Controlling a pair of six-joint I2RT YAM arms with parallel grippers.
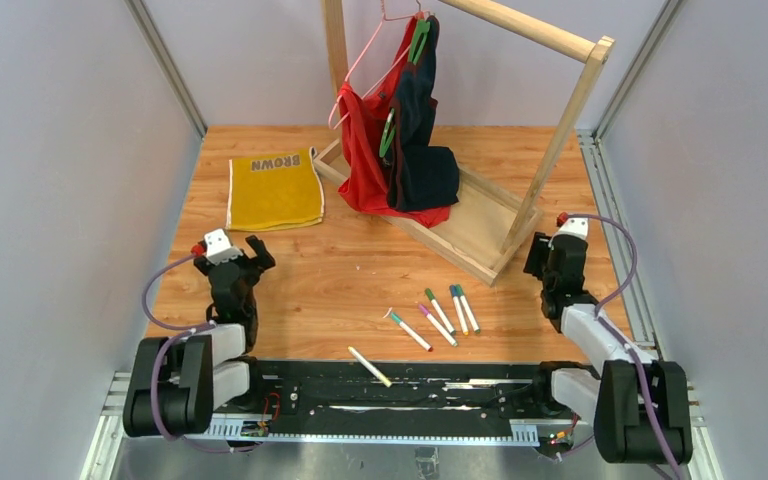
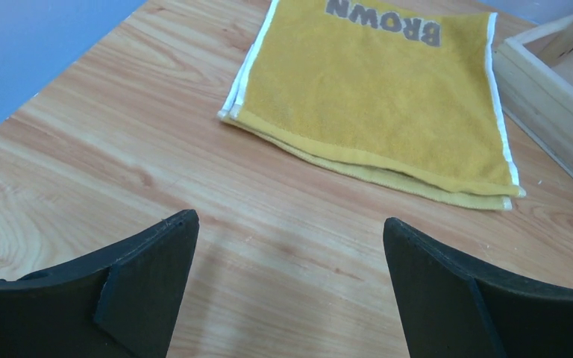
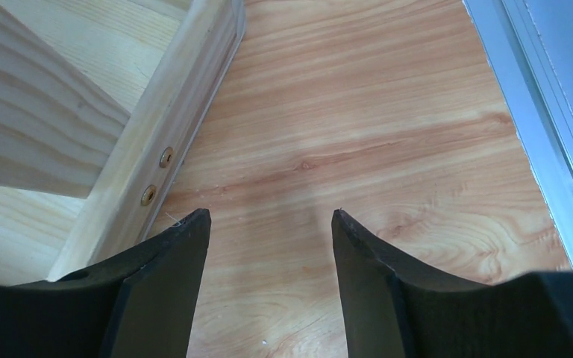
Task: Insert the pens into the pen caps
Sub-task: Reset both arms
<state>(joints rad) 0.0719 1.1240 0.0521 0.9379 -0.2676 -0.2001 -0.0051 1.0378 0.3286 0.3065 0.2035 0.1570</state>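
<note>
Five white-barrelled pens [image 1: 441, 312], each with a coloured end, are fanned on the bench [image 1: 310, 290] at about 5 o'clock from its middle, just beside the near corner of the wooden clothes rack [image 1: 480, 240]. A sixth, yellow-ended pen [image 1: 370, 366] lies apart at 6 o'clock, at the near edge. The left pincer [image 1: 240, 260] [image 2: 291, 224] is held wide and empty at 8 o'clock, with a folded yellow towel [image 1: 275, 190] [image 2: 373, 97] printed "BROWN" at its 12 o'clock. The right pincer [image 1: 550, 255] [image 3: 271, 216] is parted, with nothing between its fingers, at 3 o'clock, with the rack's base rail [image 3: 186, 104] at its 10 o'clock. A red garment [image 1: 365, 160] and a dark garment [image 1: 425, 165] are hung on the rack.
</note>
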